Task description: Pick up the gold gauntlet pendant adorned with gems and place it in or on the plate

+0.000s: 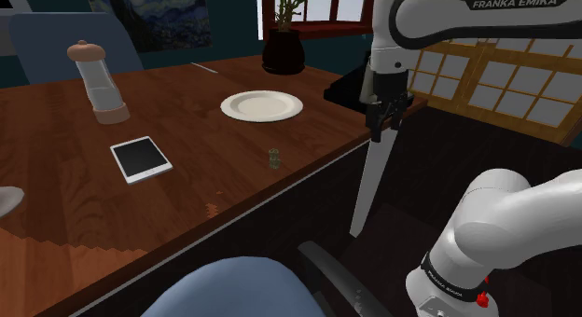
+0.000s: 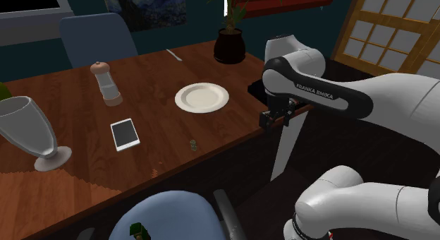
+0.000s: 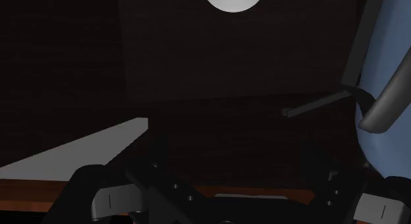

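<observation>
My one pincer (image 1: 385,129), spread wide and empty, hangs right of centre beyond the surface (image 1: 84,222), where one small pendant (image 1: 274,158) sits below one white plate (image 1: 261,105).

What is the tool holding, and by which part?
Nothing. The tool hangs open beyond the table edge; the pendant lies on the table, apart from it.

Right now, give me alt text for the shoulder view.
A small pendant stands near the wooden table's near edge, with a white plate behind it. The black gripper hangs off the table, to the view's right of both.
</observation>
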